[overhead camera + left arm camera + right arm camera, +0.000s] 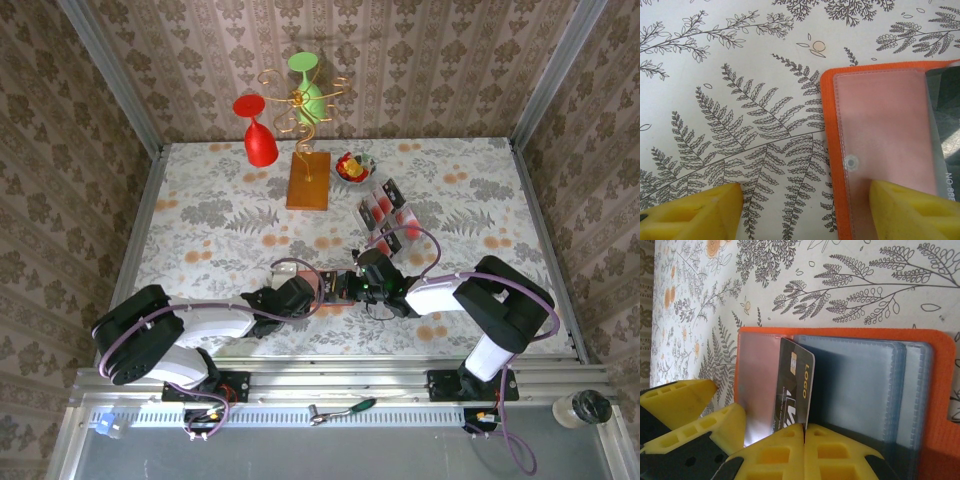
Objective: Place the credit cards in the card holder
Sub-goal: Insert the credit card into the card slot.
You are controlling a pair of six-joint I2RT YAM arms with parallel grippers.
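Crowding the card holder (941, 371): left tool (805, 202), dark card (793, 386).

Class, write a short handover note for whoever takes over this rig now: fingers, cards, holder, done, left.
Fingers: left gripper open, one finger on the clear flap of the open card holder, the other beside it; right gripper shut on a dark card, standing it among the pockets.
Done: no card visibly seated.
Left: seat this card, then the cards lying beyond the right arm.

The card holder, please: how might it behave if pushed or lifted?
The card holder is probably floppy: thin clear sleeves fan apart. Likely light, sliding easily on the flat tablecloth; a left pincer finger seems to pin it.
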